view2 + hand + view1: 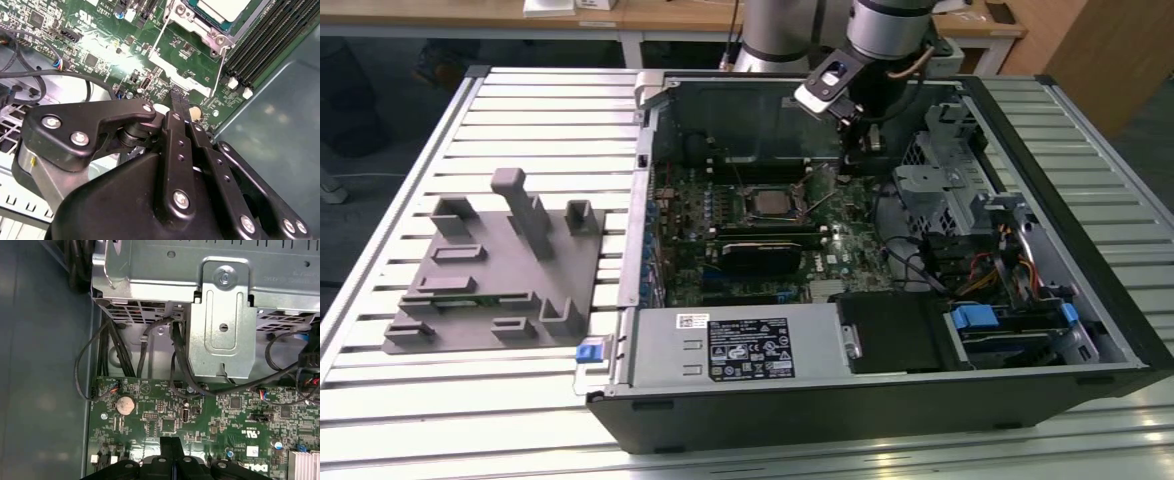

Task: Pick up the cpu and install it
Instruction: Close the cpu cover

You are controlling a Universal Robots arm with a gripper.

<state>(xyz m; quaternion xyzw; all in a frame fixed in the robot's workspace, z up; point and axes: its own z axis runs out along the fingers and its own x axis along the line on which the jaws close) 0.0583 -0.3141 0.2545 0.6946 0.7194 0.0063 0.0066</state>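
Inspecting from the exterior view's left, I note a grey plastic block with upright posts (487,260) lying on the slatted table (400,420). It is well apart from the claw and outside the open computer case (881,425). Inside the case the green circuit board (694,250) lies flat.

The chip (771,205) sits within the metal-framed socket (196,22). It is near the claw, on the exterior view's left of it, and is not touched by it. In the second wrist view I see the chip's pale silvery top beyond the fingertips, with a stretch of bare board between. A row of long black memory slots (265,35) runs just beside the socket.

The claw (854,150) hangs over the board between the socket and the drive cage. Its two black fingers (172,130) are pressed flat together. I find nothing held between them in either wrist view.

A round coin battery (125,404) lies on the board near the fingertips, clear of them. Black cables (175,360) drop from the cage to the board beyond the claw. The silver metal drive cage (947,190) stands on the exterior view's right of the claw, close by. Blue plastic latches (977,318) sit further that way, well apart from the claw.
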